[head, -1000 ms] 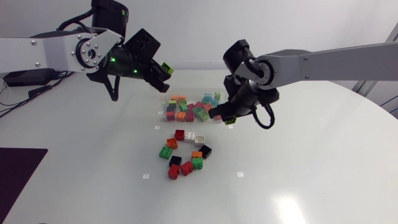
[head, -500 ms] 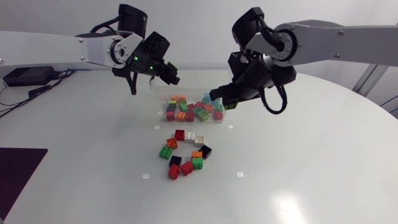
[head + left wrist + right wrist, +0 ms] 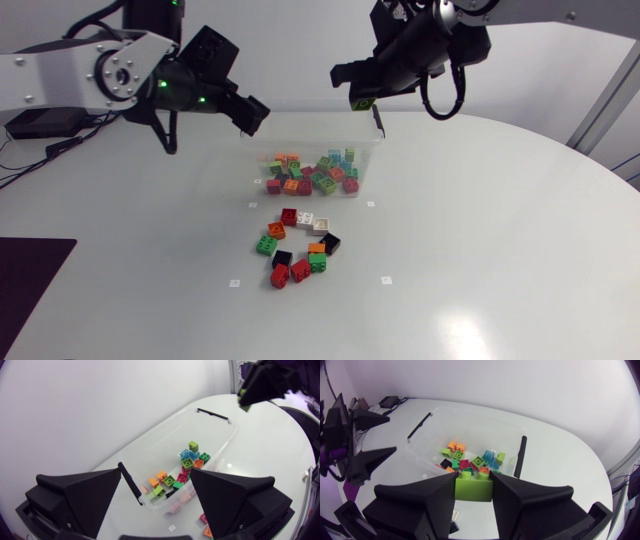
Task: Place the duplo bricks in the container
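The lime-green duplo brick (image 3: 474,487) is gripped between both fingers of the right tool (image 3: 474,480), which is closed on it from two sides. In the head view the lime-green duplo brick (image 3: 363,103) hangs in the right tool (image 3: 360,95) above the far right corner of the clear plastic container (image 3: 300,135). A second ago the same brick was held low beside the container's right end. It has since risen and moved back over the far rim. The container stands on the white worktop (image 3: 500,250) and holds a heap of mixed-colour bricks (image 3: 312,172), with a black clip handle at each end. Nearer the camera, a cluster of loose duplo bricks (image 3: 300,245) lies on the worktop, apart from the container.

The left tool (image 3: 248,110) carried a lime-green brick at its tip in both earlier frames. Its fingers now stand wide apart with nothing between them, and it has drawn back toward the container's far left corner. In the left wrist view, the left tool (image 3: 156,472) frames the container's near end and handle, with the right tool and its brick high beyond. The right arm (image 3: 470,15) enters from the upper right, its wrist bent down. The left arm (image 3: 60,80) reaches level from the left edge.
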You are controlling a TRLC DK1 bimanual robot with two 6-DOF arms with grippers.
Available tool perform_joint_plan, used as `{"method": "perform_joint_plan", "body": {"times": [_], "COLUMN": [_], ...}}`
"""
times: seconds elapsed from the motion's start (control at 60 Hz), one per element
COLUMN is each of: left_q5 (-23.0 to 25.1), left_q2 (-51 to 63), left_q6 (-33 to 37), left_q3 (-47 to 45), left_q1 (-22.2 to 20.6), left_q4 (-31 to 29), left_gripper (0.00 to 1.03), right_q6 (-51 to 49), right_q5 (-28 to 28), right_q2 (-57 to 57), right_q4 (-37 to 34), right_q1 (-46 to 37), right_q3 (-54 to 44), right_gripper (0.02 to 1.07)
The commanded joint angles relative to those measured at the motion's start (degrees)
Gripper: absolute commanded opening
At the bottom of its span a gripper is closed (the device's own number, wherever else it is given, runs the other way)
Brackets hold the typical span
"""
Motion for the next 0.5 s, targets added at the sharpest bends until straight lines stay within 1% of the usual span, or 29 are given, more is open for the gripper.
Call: {"method": "perform_joint_plan", "body": {"times": [0.0,0.1,0.3,0.4,0.483], "left_q5": [1.03,2.09,3.84,3.84,2.88], "left_q2": [-4.39,-7.64,-9.92,-9.4,-7.38], "left_q6": [4.4,9.94,17.59,19.7,19.52], "left_q3": [-5.88,-11.59,-19.24,-21.88,-23.02], "left_q1": [0.16,0.16,0.86,0.68,-0.46], "left_q4": [-1.14,-2.37,-3.25,-3.25,-3.51], "left_gripper": [0.98,0.98,0.98,0.98,0.98], "right_q6": [0.16,0.25,0.25,0.16,0.16], "right_q5": [-0.71,-0.97,-1.24,-1.15,-1.15], "right_q2": [4.06,6.78,11.09,12.93,14.69], "right_q4": [0.4,1.28,4.53,6.02,6.11], "right_q1": [-0.42,-0.33,-0.07,-0.07,-0.07], "right_q3": [2.9,5.54,8.44,9.67,10.81], "right_gripper": [0.41,0.41,0.41,0.41,0.41]}}
